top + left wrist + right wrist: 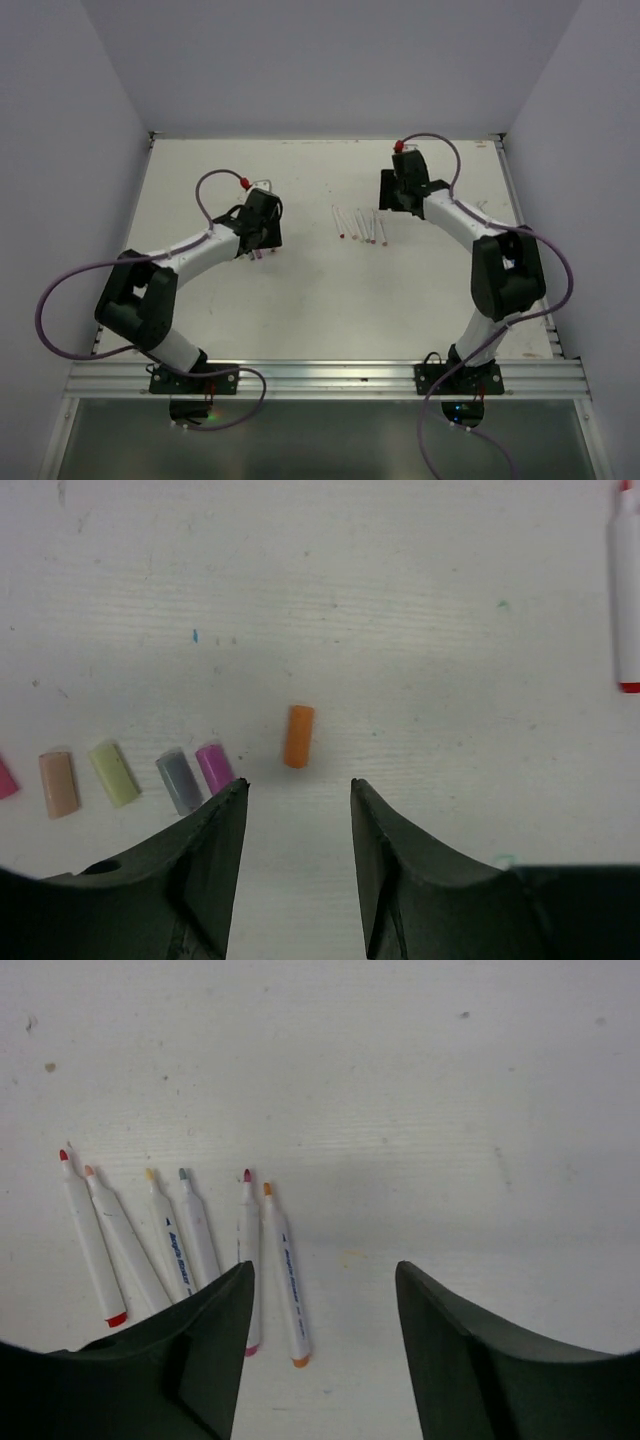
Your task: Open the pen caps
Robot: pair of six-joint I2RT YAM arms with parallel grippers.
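I am watching the left gripper [298,785] through its wrist camera, and its dark jaws are standing moderately apart, gripping nothing, with only the white tabletop [400,630] showing between them. A short orange plastic pen cap [298,736] is lying on its side just ahead of the fingertips, clear of both. To its left a loose row of similar small caps is lying flat on the table: a magenta cap [214,767] right beside the left finger's tip, then a grey cap [179,781], a yellow-green cap [114,772] and a peach cap [58,783], with a pink cap [5,778] cut off by the frame edge. A white marker barrel with a red end [626,600] is lying at the far right of that view, well apart from the caps. The right gripper [323,1270] is also hanging with its jaws wide and nothing in them. Six thin white plastic marker pens [285,1260] are lying side by side, slightly fanned, ahead of and partly under its left finger, their narrow coloured tips (red, peach, yellow, grey-green, magenta, orange) pointing away from the camera. From overhead, the pens are sitting between the two grippers, nearer the right one.
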